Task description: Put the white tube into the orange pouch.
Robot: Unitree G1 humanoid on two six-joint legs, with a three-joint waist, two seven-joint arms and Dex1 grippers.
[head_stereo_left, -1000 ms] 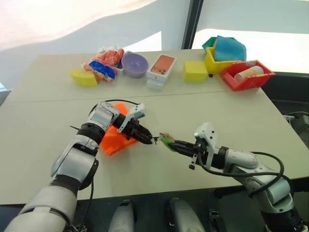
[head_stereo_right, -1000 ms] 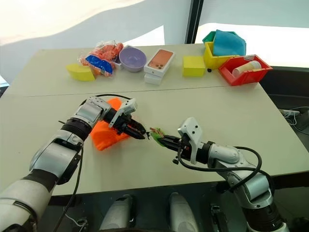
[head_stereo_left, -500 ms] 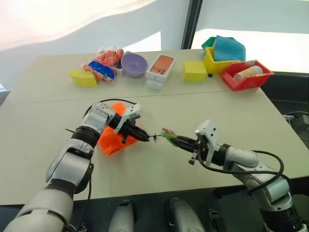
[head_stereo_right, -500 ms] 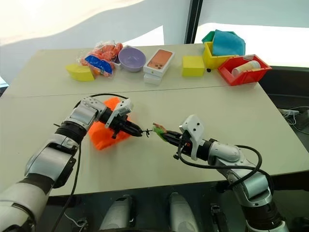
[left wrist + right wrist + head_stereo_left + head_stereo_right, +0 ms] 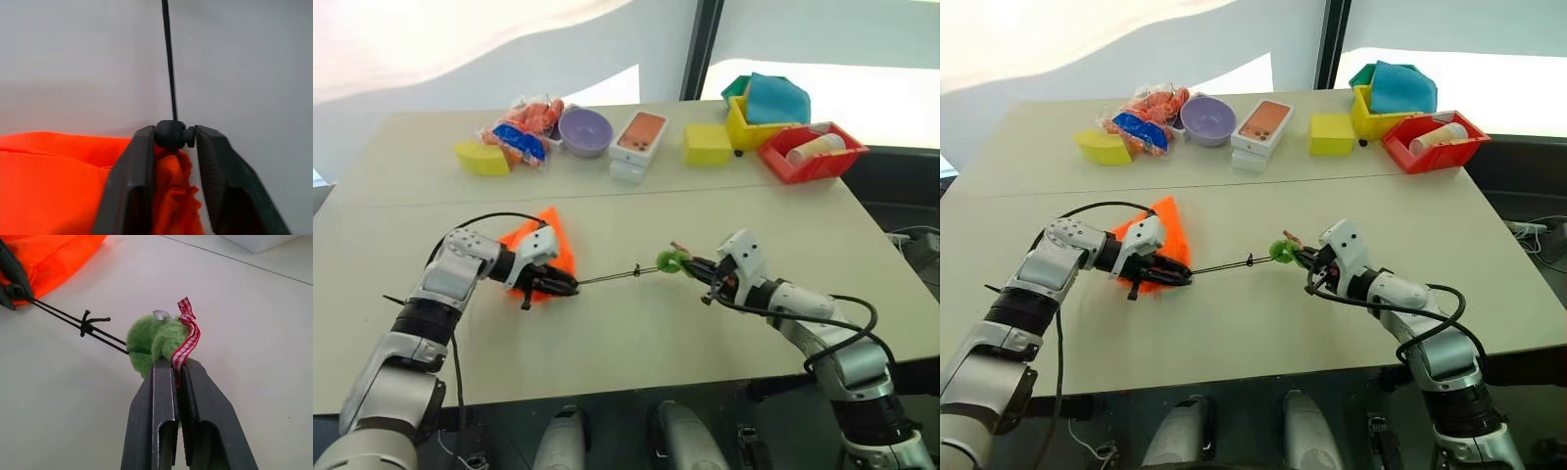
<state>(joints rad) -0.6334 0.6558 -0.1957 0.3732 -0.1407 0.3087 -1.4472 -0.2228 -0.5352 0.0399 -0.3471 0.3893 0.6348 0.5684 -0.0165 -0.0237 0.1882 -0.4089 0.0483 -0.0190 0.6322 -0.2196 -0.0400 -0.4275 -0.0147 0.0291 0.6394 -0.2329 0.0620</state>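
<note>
The orange pouch (image 5: 540, 257) is lying on the table (image 5: 636, 333), its gathered mouth pinched at the black cord stopper (image 5: 170, 135) by the left gripper (image 5: 170, 147). The cord (image 5: 612, 277) is stretched taut from the pouch to the green tassel (image 5: 151, 345), which is clamped between the right gripper (image 5: 176, 377) fingers right of the pouch. The white tube lies in the red bin. A purple bowl (image 5: 585, 130) sits well behind the pouch.

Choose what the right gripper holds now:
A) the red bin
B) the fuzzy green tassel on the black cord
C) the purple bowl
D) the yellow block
B: the right gripper is shut on the green tassel, and the black cord runs from it to the orange pouch.
</note>
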